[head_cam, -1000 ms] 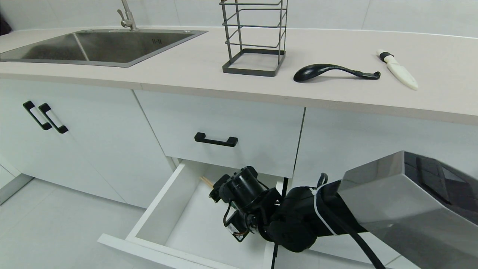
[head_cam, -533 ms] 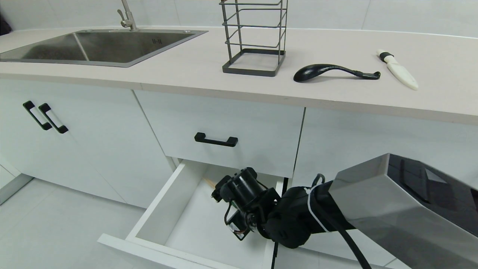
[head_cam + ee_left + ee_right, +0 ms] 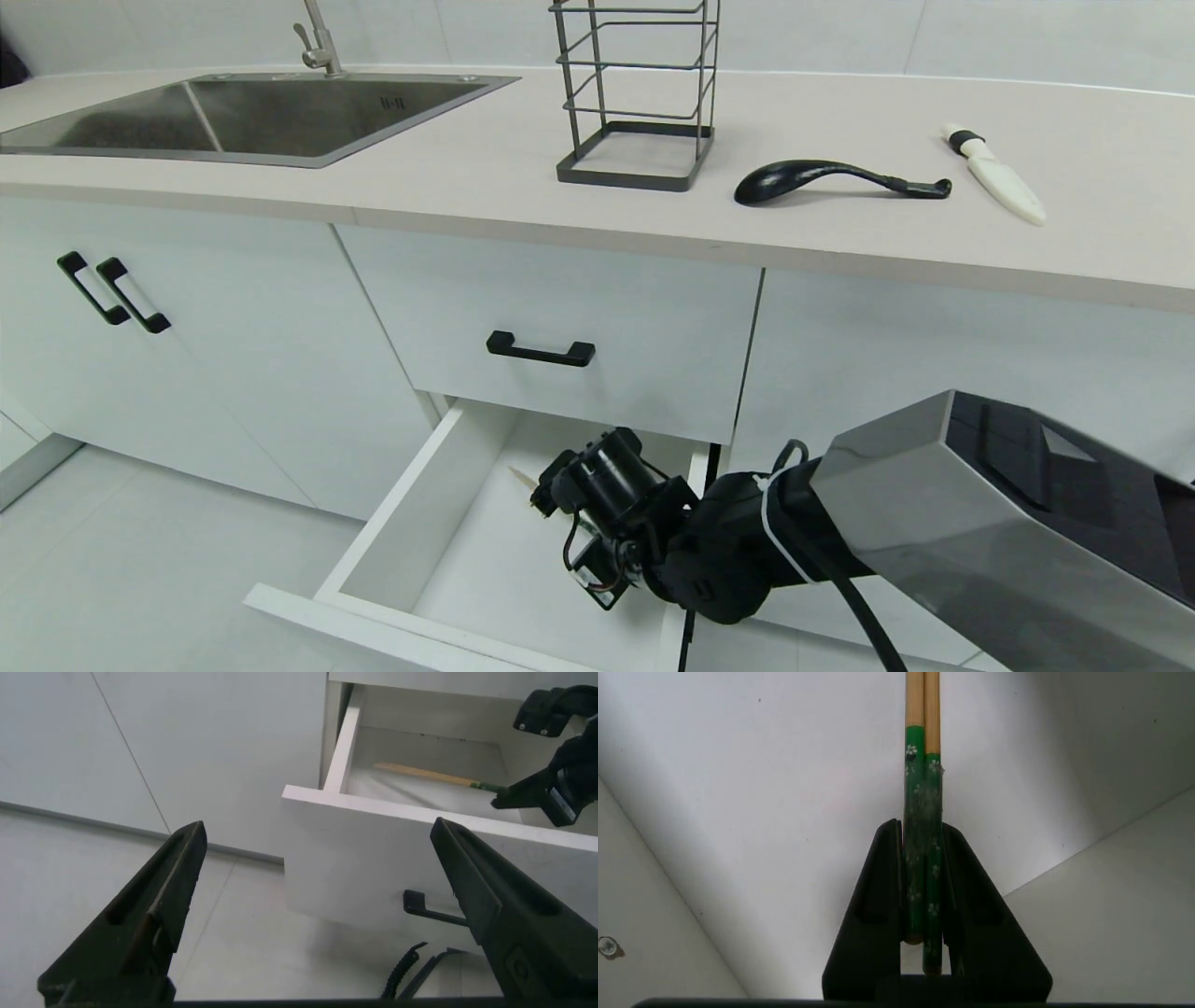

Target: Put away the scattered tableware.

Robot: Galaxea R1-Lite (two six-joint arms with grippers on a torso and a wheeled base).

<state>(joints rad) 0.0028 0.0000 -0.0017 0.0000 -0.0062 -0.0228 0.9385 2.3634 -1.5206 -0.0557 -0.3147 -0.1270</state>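
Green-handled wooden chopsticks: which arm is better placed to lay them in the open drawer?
Right. The right hand grips the green-handled wooden chopsticks inside the open white drawer; the left hand hangs open outside it.

The chopsticks (image 3: pixel 923 728) in my right claw (image 3: pixel 923 840) run off the picture's edge ahead of the claw, so I cannot see their far ends. In the head view the claw's fingers are hidden behind its own housing.

Counter (image 3: pixel 840 103): wire rack (image 3: pixel 635 180) upright, centre. Black ladle (image 3: pixel 784 179) at rack's 3 o'clock, white knife (image 3: pixel 1004 179) beyond. Sink (image 3: pixel 280 107) at 9 o'clock.
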